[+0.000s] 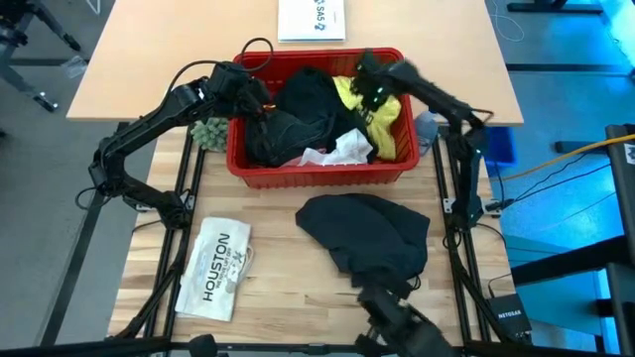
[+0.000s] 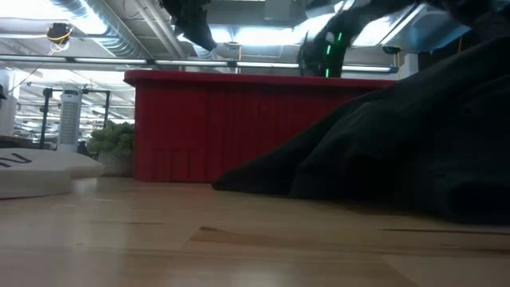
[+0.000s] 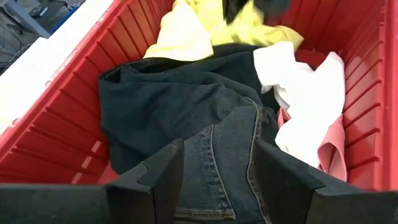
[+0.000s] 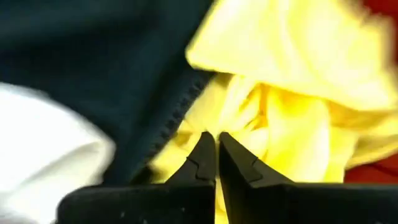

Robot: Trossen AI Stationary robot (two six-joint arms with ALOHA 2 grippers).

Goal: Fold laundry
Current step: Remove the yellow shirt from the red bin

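right pincer (image 4: 216,149) – closed | touching yellow T-shirt (image 4: 292,93) – basket (image 1: 317,169)

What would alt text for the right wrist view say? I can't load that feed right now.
The right gripper, its two dark fingers shut tip to tip, is pressed against the crumpled yellow T-shirt, though a pinch of fabric between them cannot be confirmed. Dark fabric lies beside the shirt, a white cloth at one edge, and a sliver of red basket beyond.
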